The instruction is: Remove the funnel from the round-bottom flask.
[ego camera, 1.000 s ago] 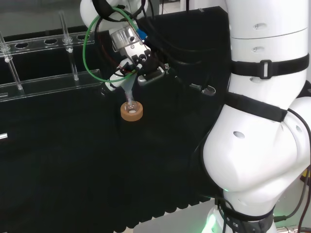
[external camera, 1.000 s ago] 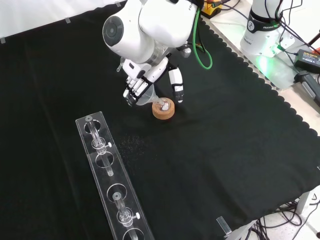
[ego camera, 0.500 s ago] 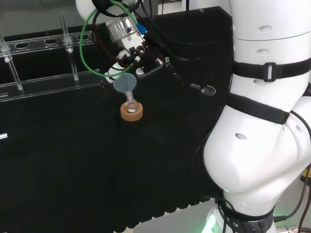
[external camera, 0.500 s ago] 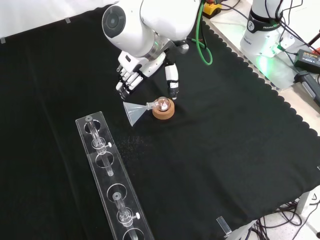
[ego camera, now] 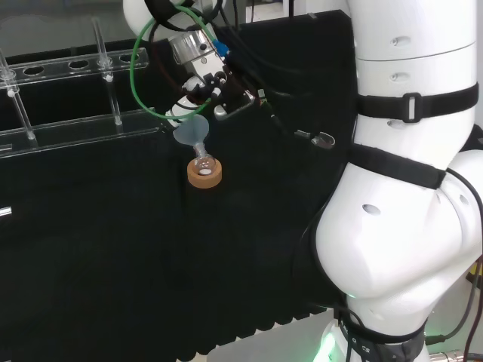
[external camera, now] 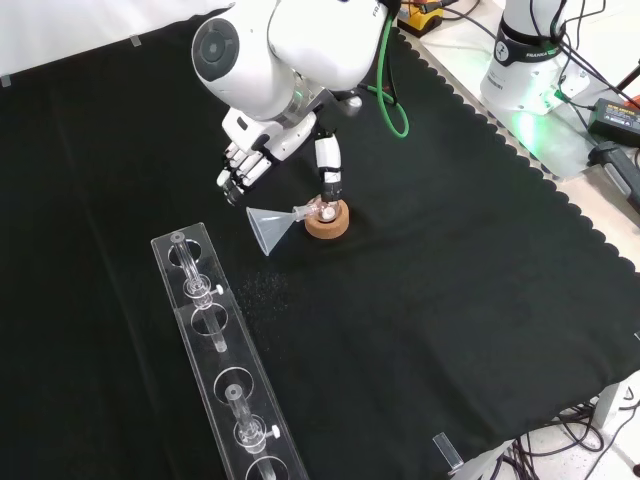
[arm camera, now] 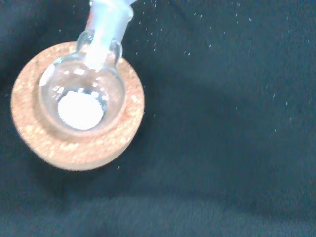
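A small clear round-bottom flask (external camera: 322, 209) with white powder in it sits tilted in a cork ring (external camera: 329, 226). The clear funnel (external camera: 267, 223) leans far over to the left in the front view, its wide mouth down near the cloth and its stem still in the flask's neck. The hand (external camera: 262, 150) hangs open just above the funnel, fingers (external camera: 236, 180) relaxed and clear of it, thumb pointing down close by the flask. In the head view the funnel (ego camera: 192, 134) rises from the flask (ego camera: 202, 161) under the hand (ego camera: 220, 95). The wrist view looks down into the flask (arm camera: 81, 96) on its ring (arm camera: 74, 148).
A long clear tube rack (external camera: 215, 340) with a few tubes lies on the cloth in front of the ring in the front view; in the head view this rack (ego camera: 68, 124) runs along the far left. The arm's white links (ego camera: 407, 188) stand at the head view's right.
The hand, around the funnel a second ago, has let it go and lifted away to the left in the front view. The funnel has tipped over, stem still in the flask.
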Robot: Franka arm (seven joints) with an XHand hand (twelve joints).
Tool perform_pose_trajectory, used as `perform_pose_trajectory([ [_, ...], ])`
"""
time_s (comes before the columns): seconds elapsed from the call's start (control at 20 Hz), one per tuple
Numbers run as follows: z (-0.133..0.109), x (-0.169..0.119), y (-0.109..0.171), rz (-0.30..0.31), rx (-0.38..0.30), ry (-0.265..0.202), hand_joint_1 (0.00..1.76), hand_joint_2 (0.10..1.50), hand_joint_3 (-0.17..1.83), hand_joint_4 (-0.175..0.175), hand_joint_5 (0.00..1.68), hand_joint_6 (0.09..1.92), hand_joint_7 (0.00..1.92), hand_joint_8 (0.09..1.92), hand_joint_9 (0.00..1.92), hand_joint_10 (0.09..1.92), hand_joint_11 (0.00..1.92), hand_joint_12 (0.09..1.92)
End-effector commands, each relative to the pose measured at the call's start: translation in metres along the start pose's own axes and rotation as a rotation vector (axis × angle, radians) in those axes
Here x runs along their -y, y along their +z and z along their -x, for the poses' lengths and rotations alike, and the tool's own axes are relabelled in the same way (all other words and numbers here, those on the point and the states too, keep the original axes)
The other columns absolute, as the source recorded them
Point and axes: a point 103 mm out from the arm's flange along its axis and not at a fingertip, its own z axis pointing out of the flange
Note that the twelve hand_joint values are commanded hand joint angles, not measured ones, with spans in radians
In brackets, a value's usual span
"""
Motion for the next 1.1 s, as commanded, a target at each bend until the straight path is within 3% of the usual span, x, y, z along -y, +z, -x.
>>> perform_pose_trajectory([
  [0.05, 0.046, -0.028, 0.007, 0.301, -0.049, -0.124, 0.22, 0.72, 0.01, -0.035, 0.42, 0.09, 0.14, 0.65, 0.09, 0.92, 0.16, 1.57],
  [0.15, 0.057, -0.034, 0.009, 0.381, -0.086, -0.158, 0.26, 0.72, 0.0, -0.051, 0.54, 0.09, 0.27, 0.84, 0.23, 0.98, 0.27, 1.51],
  [0.25, 0.066, -0.041, 0.011, 0.415, -0.076, -0.174, 0.31, 0.73, 0.0, -0.065, 0.62, 0.15, 0.41, 0.9, 0.37, 0.95, 0.35, 1.46],
  [0.45, 0.078, -0.06, 0.015, 0.391, -0.107, -0.174, 0.34, 0.73, 0.0, -0.075, 0.57, 0.45, 0.52, 0.94, 0.47, 0.92, 0.41, 1.44],
  [0.6, 0.079, -0.073, 0.015, 0.38, -0.112, -0.173, 0.34, 0.73, 0.0, -0.075, 0.53, 0.58, 0.53, 0.95, 0.47, 0.92, 0.41, 1.44],
  [0.8, 0.08, -0.076, 0.014, 0.367, -0.122, -0.178, 0.34, 0.72, 0.0, -0.075, 0.51, 0.66, 0.54, 0.96, 0.47, 0.92, 0.41, 1.44],
  [1.1, 0.062, -0.085, 0.008, 0.362, -0.094, -0.196, 0.34, 0.73, 0.0, -0.076, 0.51, 0.68, 0.54, 0.97, 0.47, 0.93, 0.4, 1.44],
])
